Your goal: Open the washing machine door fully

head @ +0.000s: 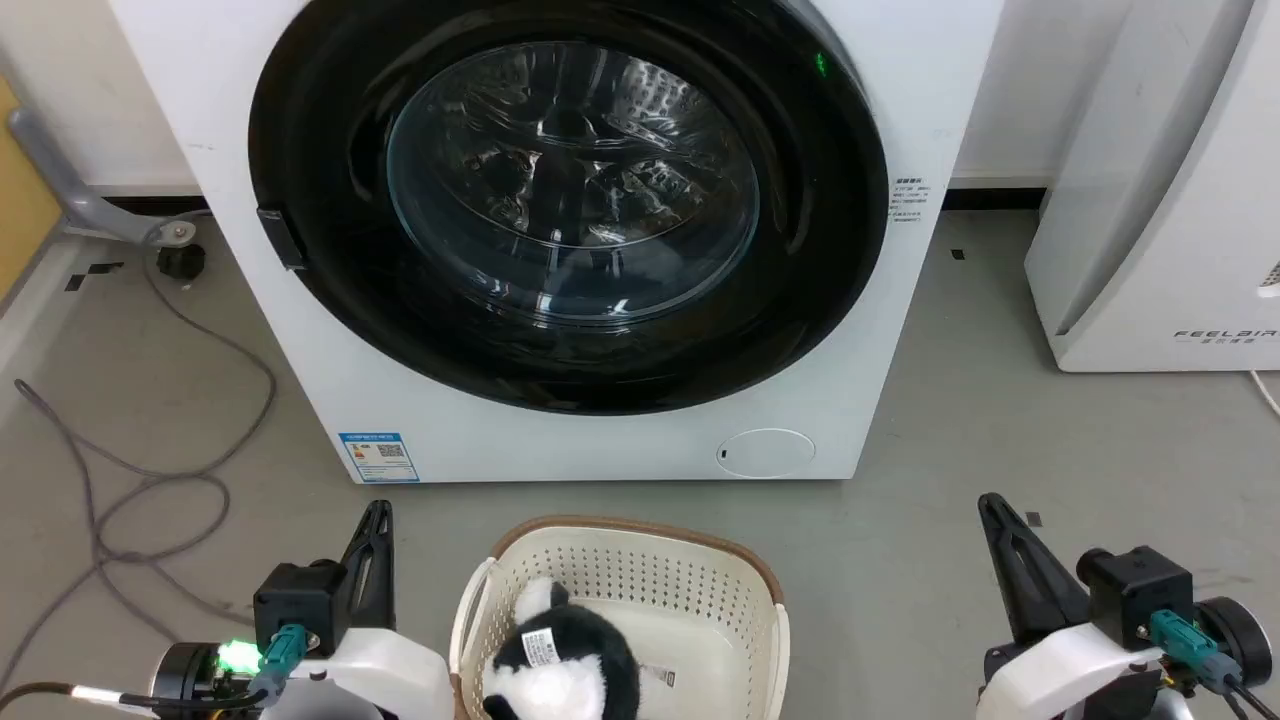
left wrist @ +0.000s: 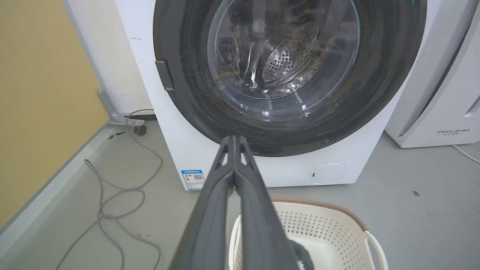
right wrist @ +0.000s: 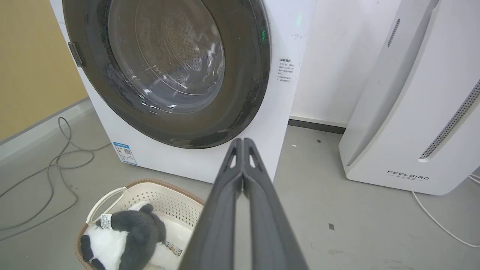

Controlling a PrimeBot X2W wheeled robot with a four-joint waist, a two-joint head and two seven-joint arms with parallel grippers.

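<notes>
Washing machine door (head: 570,200): shut, lying flat against the front of the washing machine (head: 600,445), far middle of the scene, black ring nearly as wide as the white box. Through the clear glass centre, the holed steel drum. Small dark latch (head: 280,238) on the door's left edge; tiny green light (head: 822,65) on the upper right of the ring. Blue label (head: 378,457) at the machine's lower left corner, round flap (head: 765,452) at the lower right.

Left pincer (head: 378,512): near left, fingers pressed together with nothing between them, tips pointing toward the machine, well apart from the door. Right pincer (head: 990,503): near right, likewise pressed together, also well apart from the door.

Between the two pincers, on the floor just in front of the machine: cream basket (head: 640,530) with a brown rim, black-and-white plush toy (head: 560,660) inside. Grey cable (head: 150,480) looped on the floor at the left. White appliance (head: 1150,200) at the far right, beside the machine and apart from it.
</notes>
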